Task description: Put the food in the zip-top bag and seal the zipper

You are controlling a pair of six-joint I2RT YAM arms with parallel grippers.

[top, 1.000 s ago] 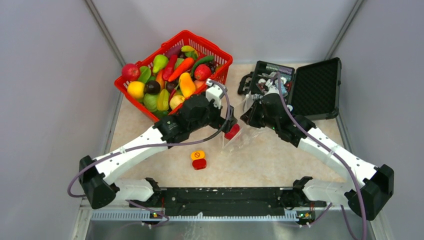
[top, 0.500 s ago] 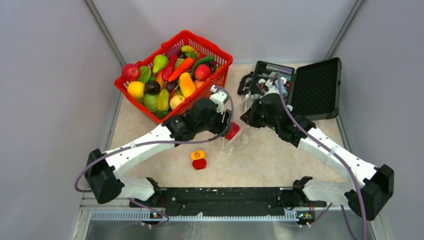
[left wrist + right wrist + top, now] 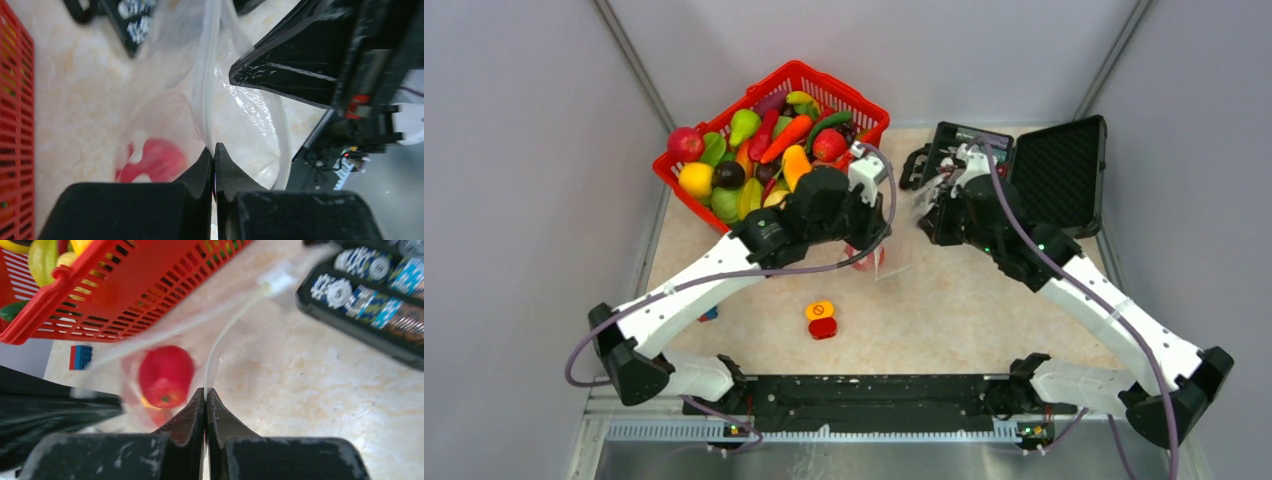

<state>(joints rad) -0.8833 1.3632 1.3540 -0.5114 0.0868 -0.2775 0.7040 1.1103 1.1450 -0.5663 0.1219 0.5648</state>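
Pale marbled table (image 3: 944, 320) fills the floor of a grey-walled booth, and the clear bag (image 3: 894, 240) hangs between the two arms near its middle. The left claw (image 3: 214, 152) is pinched tight on one whitish strip of the zipper (image 3: 209, 75), fingertips pressed together with the plastic between them. The right claw (image 3: 205, 395) is closed the same way on the strip from the far side.

One red fruit (image 3: 166, 375) sits inside the bag, low down, with what may be a second orange-yellow piece under it, too blurred to be sure. The two strips of the mouth spread apart in both wrist views, so the zipper is not sealed. I judge the task to be early. At least one piece is bagged, while most of the food (image 3: 796, 168) is heaped in the red basket (image 3: 839, 88) at the far left. More loading may remain, then the sealing.

Around the bag, an open black case (image 3: 1064, 165) lies at the far right, close to the right arm. A small orange-and-red button block (image 3: 821, 319) sits on the table nearer the arm bases. A blue-and-red brick (image 3: 81, 356) lies at the left, near the basket. Both claws are occupied by the bag, so neither is free to fetch food. The basket wall sits just beside the bag, leaving little room on that side.
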